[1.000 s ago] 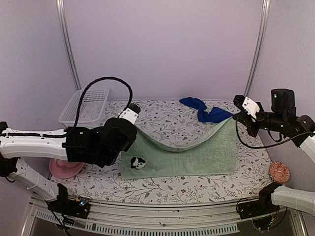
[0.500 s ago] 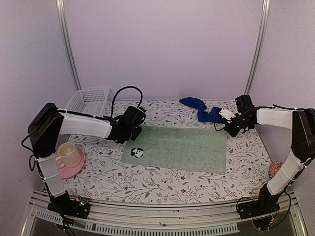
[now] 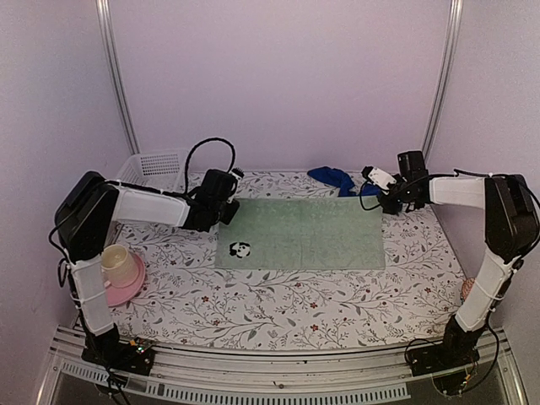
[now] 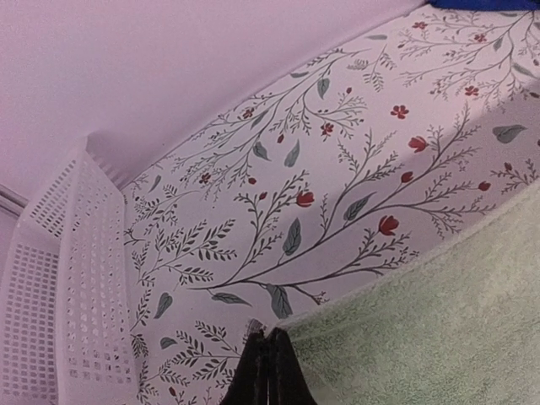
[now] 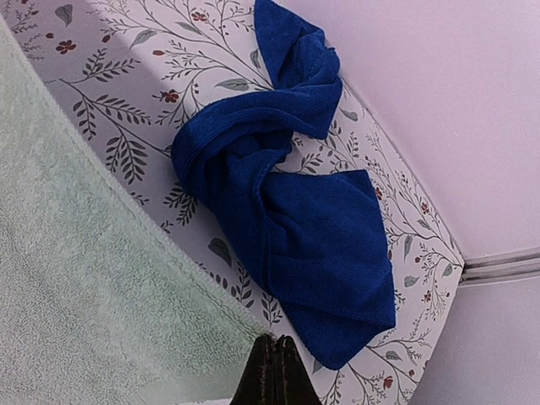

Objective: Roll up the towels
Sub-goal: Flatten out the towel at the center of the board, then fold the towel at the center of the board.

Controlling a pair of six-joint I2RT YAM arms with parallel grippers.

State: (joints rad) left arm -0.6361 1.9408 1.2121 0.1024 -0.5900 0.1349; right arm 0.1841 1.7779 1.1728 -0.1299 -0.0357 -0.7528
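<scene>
The pale sage-green towel (image 3: 304, 232) is stretched out with its far edge held above the flowered table (image 3: 278, 312), with a small panda patch (image 3: 240, 250) near its front left corner. My left gripper (image 3: 229, 207) is shut on its far left corner. In the left wrist view the closed gripper (image 4: 268, 339) meets the towel corner (image 4: 439, 329). My right gripper (image 3: 381, 201) is shut on the far right corner. The right wrist view shows that gripper (image 5: 275, 342) pinching the green towel edge (image 5: 76, 278). The royal-blue towel (image 3: 337, 179) (image 5: 295, 219) lies crumpled at the back, just beyond the right gripper.
A white perforated basket (image 3: 152, 169) (image 4: 59, 295) stands at the back left. A cream cup on a pink saucer (image 3: 118, 266) sits by the left arm's base. The back wall rises close behind the blue towel.
The green towel hung sagging between the two raised grippers. Both arms have reached back and down, and the towel now is stretched, with its far edge still held above the table.
</scene>
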